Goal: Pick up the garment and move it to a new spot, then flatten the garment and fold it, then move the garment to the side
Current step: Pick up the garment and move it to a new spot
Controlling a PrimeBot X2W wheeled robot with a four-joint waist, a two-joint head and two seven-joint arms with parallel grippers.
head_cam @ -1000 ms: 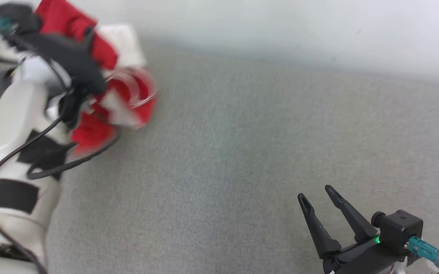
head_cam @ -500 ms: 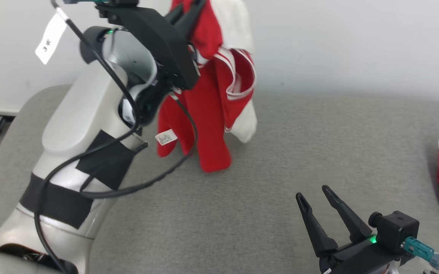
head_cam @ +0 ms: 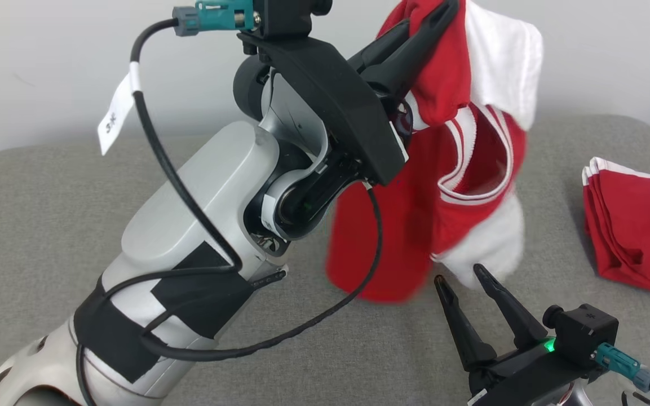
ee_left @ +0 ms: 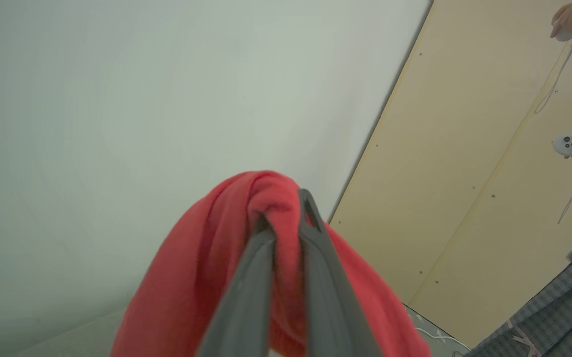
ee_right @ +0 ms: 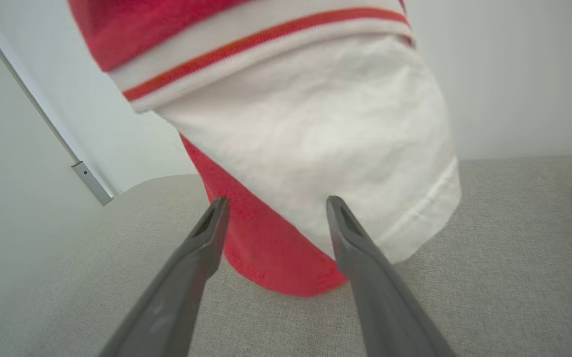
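Garment [head_cam: 415,225], clamped in the left gripper [head_cam: 436,16], now brought beside the open-jawed right gripper [head_cam: 458,273]; relocation under way.

My left gripper [head_cam: 434,17] high over back edge of padded surface [head_cam: 48,197], clamped on top of garment [head_cam: 443,192]. Garment hangs straight down from my fingers, over middle of surface, right of my left forearm. Hem touching surface or just above: cannot tell. My right gripper [head_cam: 459,272] near front edge, right of centre, tips just before hanging hem. Folded pile [head_cam: 635,225] on surface at right edge, apart from garment. Wall [head_cam: 48,67] behind back edge.
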